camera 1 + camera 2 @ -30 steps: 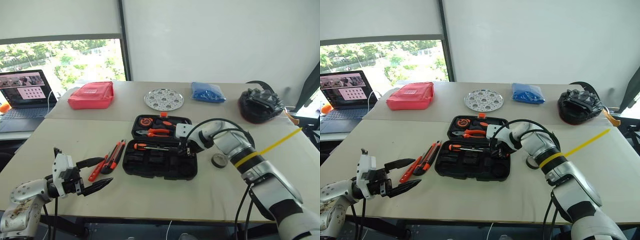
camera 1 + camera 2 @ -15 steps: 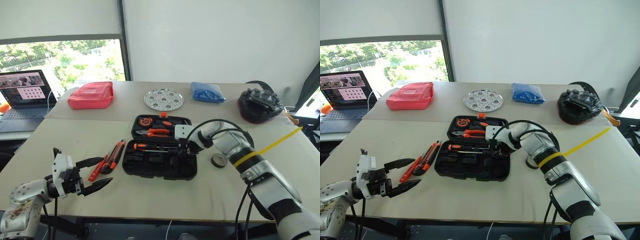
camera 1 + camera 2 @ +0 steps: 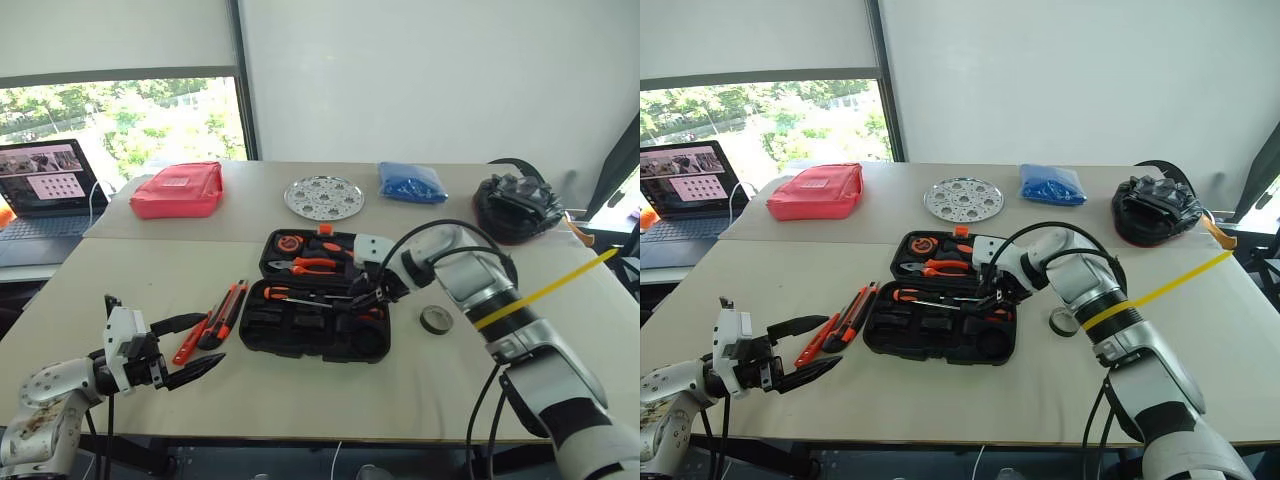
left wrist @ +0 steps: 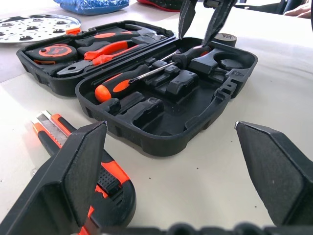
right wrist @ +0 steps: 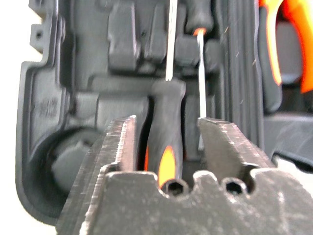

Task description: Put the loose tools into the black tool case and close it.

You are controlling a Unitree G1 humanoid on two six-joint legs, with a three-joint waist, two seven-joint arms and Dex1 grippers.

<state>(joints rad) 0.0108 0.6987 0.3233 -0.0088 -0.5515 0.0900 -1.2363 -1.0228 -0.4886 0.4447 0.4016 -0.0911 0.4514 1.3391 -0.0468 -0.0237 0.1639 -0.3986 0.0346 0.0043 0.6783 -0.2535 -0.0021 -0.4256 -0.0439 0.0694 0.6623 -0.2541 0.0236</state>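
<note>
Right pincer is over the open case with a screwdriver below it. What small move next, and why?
Probably lift the right pincer clear of the black tool case and swing toward the tape roll. Its fingers stand apart above the screwdriver, which lies in its recess, apparently released; the roll lies loose beside the case.

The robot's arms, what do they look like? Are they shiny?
Both arms are silvery-grey metal. The right arm wears a yellow band, with black cables looping round it. The left gripper and right gripper each have two pointed black fingers. A white block sits behind the left gripper's fingers.
</note>
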